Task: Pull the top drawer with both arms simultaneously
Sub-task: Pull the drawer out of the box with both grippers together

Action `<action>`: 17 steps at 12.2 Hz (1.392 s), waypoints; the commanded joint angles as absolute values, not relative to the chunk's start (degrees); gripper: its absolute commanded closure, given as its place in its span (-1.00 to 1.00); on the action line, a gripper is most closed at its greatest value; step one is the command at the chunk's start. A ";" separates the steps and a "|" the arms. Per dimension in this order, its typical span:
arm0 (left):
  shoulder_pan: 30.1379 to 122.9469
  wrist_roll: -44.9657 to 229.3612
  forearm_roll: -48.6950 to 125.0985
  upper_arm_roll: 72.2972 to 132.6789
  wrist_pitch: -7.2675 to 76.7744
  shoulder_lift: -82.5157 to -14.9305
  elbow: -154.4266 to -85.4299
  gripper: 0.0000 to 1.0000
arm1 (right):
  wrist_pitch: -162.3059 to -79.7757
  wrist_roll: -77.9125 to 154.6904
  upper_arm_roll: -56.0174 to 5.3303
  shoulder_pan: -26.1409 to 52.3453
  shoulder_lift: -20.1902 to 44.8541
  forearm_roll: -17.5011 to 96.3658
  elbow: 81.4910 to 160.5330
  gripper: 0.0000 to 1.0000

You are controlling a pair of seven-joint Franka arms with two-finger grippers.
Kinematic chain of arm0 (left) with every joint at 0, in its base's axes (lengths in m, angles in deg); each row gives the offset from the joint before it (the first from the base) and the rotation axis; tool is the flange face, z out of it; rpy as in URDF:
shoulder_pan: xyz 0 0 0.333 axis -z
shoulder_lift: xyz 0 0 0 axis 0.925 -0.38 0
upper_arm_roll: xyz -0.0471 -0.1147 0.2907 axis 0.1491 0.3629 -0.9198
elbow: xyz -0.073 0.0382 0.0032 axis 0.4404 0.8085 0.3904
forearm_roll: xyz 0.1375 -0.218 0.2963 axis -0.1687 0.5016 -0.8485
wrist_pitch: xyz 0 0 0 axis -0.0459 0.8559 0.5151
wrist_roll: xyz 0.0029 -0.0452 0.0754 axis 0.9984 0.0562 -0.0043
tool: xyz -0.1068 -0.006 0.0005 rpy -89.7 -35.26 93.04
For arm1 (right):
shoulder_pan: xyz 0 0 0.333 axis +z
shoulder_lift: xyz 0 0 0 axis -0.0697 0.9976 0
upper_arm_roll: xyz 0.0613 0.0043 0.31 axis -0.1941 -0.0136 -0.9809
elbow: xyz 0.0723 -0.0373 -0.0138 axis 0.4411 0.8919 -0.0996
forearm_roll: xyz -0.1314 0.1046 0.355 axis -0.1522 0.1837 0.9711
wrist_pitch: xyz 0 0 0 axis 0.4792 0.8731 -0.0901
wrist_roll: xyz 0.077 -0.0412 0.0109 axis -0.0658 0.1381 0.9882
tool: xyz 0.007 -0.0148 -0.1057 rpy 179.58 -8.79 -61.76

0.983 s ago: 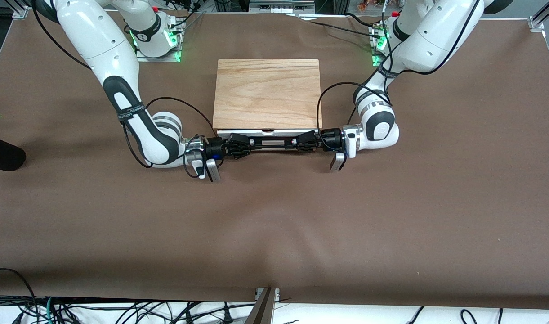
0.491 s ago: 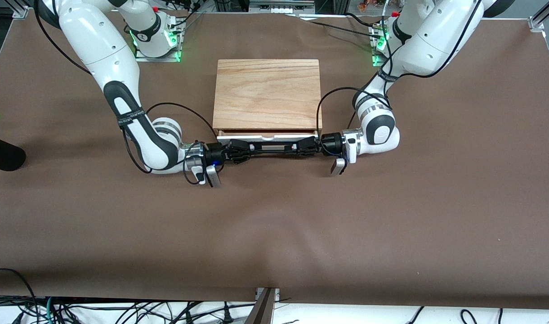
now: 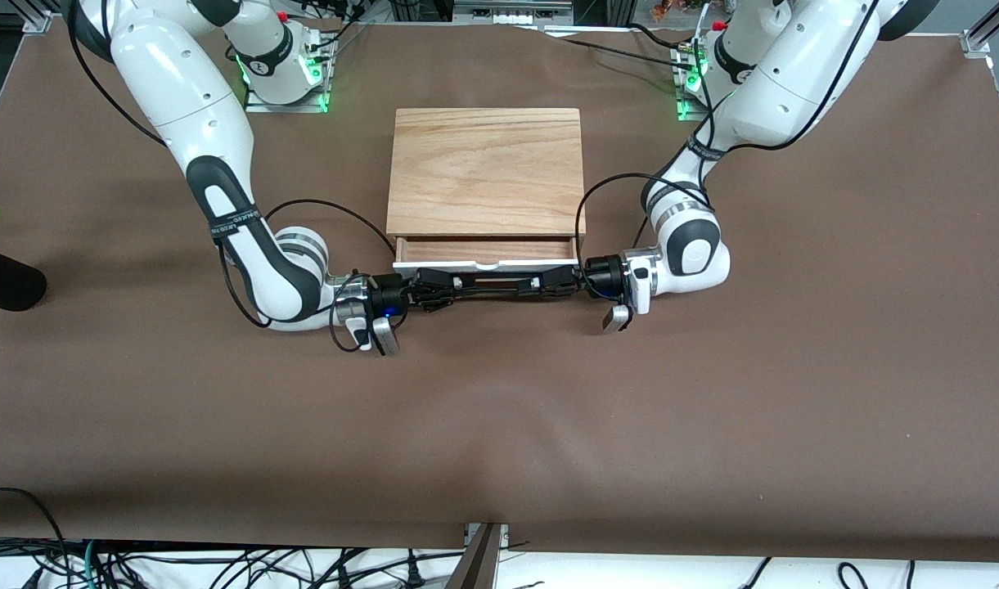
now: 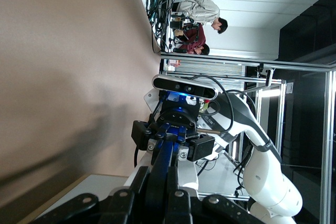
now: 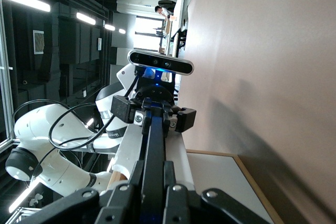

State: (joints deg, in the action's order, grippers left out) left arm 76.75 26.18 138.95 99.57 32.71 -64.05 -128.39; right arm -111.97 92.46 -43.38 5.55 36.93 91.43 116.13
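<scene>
Front view: the right gripper (image 3: 443, 285) and left gripper (image 3: 551, 282) clamped opposite ends of the black bar handle (image 3: 497, 284) of the top drawer (image 3: 483, 251), partly extended from the cabinet (image 3: 485, 172). Uneven pulling could rack the tray. Wrist views: each showed the thin, smooth bar (image 4: 164, 161) (image 5: 153, 145) pinched and the other gripper facing it.
</scene>
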 commanded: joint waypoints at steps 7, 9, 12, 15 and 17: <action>77.78 41.26 133.72 97.09 42.13 -65.38 -121.48 1.00 | -114.14 87.32 -40.20 3.21 41.77 94.96 102.68 1.00; 77.43 41.71 133.62 96.73 42.13 -65.46 -120.59 1.00 | -114.23 87.23 -39.76 3.30 42.56 94.96 101.45 1.00; 77.42 43.03 133.62 96.64 42.04 -66.87 -119.09 1.00 | -114.23 87.32 -39.06 3.47 43.97 94.87 99.43 1.00; 76.02 43.21 133.54 96.64 41.43 -68.45 -117.17 1.00 | -114.32 87.32 -38.53 3.56 45.46 94.87 97.41 1.00; 74.97 43.12 133.62 96.64 39.16 -69.68 -116.02 1.00 | -114.40 87.32 -38.44 3.65 46.00 94.87 96.70 1.00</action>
